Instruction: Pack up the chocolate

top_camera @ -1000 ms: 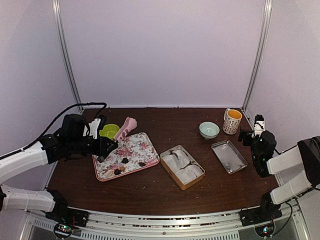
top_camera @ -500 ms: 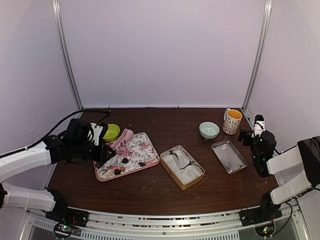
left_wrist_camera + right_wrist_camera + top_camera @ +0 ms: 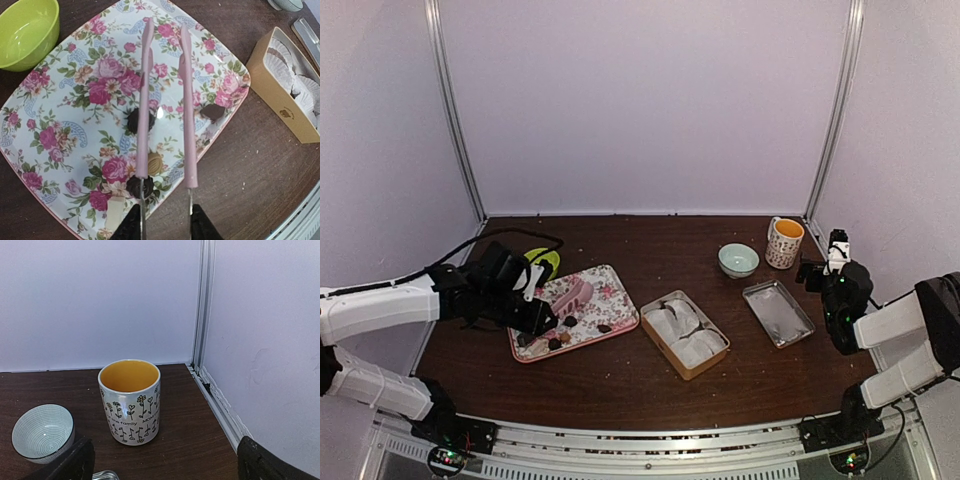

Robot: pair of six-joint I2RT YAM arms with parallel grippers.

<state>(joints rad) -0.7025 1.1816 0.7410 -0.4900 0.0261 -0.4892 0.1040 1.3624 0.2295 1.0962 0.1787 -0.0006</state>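
Top external: left gripper [image 3: 540, 314], tongs [image 3: 574, 297] over tray [image 3: 610, 278]

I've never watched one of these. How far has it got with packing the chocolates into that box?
Nothing looks packed: the paper cups in the box show no chocolate. In hand: the left arm's jaws grip the pink tongs, their tips apart over the chocolates on the floral tray. Left: every piece needs moving to the box; the right arm waits by the mug, jaws open.

Frame edges crop the green bowl [image 3: 22, 30] and box [image 3: 280, 106].
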